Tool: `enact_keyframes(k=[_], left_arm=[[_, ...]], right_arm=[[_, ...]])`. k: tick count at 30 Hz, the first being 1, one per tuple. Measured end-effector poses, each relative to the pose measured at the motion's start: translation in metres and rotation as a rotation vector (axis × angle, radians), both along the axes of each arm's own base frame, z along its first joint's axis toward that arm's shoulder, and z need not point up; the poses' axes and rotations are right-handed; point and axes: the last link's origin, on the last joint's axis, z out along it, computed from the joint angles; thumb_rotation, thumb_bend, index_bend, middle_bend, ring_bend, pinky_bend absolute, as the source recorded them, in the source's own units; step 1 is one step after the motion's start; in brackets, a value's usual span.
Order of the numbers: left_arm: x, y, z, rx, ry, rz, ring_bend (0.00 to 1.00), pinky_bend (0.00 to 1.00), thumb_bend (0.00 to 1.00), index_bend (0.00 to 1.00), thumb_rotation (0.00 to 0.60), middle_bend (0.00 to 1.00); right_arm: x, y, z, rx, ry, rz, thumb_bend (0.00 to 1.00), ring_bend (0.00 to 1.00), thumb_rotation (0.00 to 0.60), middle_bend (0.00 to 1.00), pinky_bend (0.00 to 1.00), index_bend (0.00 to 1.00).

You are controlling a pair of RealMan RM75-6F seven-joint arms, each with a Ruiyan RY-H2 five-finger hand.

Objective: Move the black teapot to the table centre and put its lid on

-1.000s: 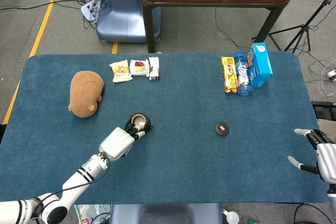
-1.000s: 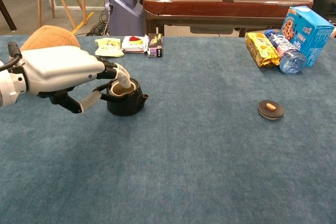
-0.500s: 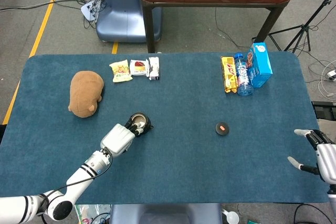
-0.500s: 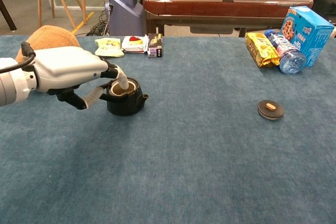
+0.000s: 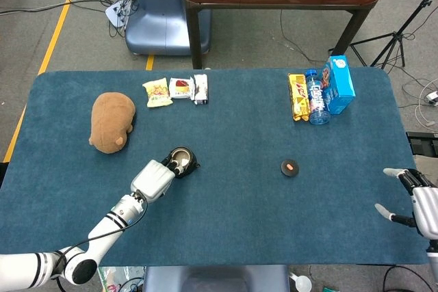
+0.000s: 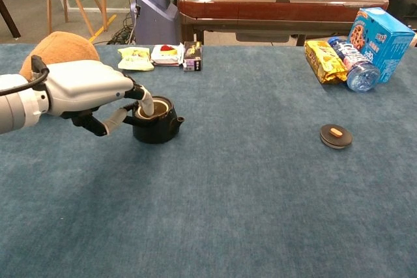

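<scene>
Teapot (image 6: 156, 121) upright, lidless, left robot hand (image 6: 88, 92) seemingly pinching its rim, lid (image 6: 335, 135) well apart.

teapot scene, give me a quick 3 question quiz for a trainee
1. True or false: the lid already sits on the black teapot.
2. Which hand has its fingers at the teapot's open mouth? A. left hand B. right hand
3. Fill in: the brown plush toy lies to the ____ of the teapot in the head view.

Key: 1 false, the lid lies apart on the cloth. 2 A. 3 left.
</scene>
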Motion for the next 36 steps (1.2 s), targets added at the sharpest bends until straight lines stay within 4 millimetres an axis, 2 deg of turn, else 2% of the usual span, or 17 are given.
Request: enact_keyframes(k=[36], left_arm=[[0.0,0.006,-0.012,-0.006,-0.002,0.001,0.24,0.69,0.72,0.34,0.6,0.32]], right_arm=[[-0.002,-0.002,0.001,0.001,0.001,-0.011,0.0,0.23,0.6,0.33,0.43,0.3]])
